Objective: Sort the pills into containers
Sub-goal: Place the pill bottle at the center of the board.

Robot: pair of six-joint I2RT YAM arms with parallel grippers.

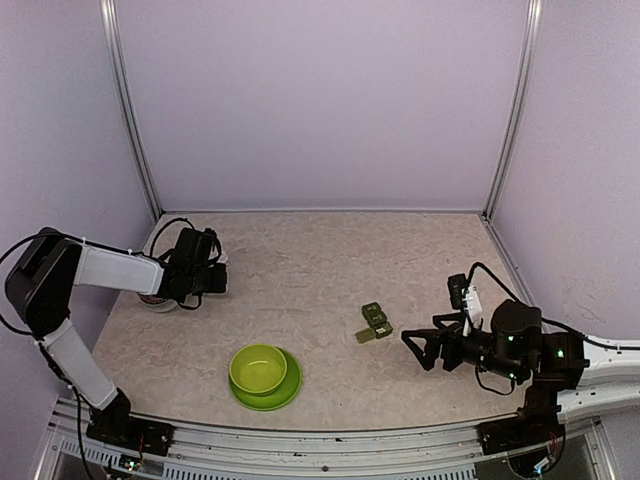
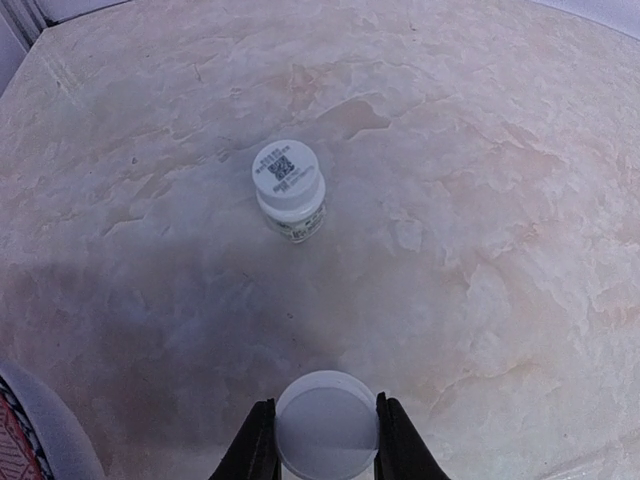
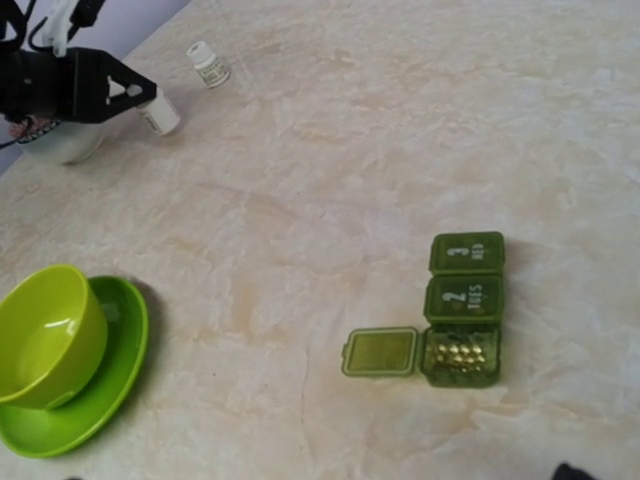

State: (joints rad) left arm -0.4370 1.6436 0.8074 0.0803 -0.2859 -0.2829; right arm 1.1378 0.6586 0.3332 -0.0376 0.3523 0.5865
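Note:
The dark green pill box [image 3: 465, 305] lies right of centre, also in the top view [image 1: 375, 322]. Its nearest compartment [image 3: 460, 355] is open, lid [image 3: 380, 352] flipped to the left, with several small yellow pills inside. The compartments marked 2 and 3 are closed. My left gripper [image 2: 324, 403] is shut on a white pill bottle [image 2: 327, 430], seen end on, far left of the table [image 1: 212, 268]. A second white bottle [image 2: 288, 190] stands beyond it. My right gripper [image 1: 418, 350] is open and empty, just right of the pill box.
A lime-green bowl [image 1: 258, 366] sits on its green plate [image 1: 290, 385] near the front centre. A white and red round object [image 1: 155, 300] lies under the left arm. The enclosure walls and posts [image 1: 130, 110] ring the table.

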